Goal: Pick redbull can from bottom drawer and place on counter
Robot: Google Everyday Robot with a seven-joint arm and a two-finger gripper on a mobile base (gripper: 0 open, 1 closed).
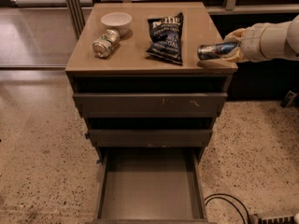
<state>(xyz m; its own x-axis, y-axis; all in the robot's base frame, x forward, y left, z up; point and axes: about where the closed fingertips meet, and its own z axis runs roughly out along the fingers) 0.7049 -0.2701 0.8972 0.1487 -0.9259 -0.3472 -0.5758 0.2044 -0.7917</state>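
The slim blue-and-silver redbull can (216,51) is held on its side in my gripper (232,45), just above the right edge of the tan counter (135,57). The gripper comes in from the right on a white arm and is shut on the can. The bottom drawer (149,185) stands pulled out below with nothing in it.
On the counter lie a black chip bag (166,37), a fatter green-and-silver can (105,43) on its side and a white bowl (116,20). Two shallower drawers (149,104) sit partly open above. A black cable (229,204) lies on the floor at lower right.
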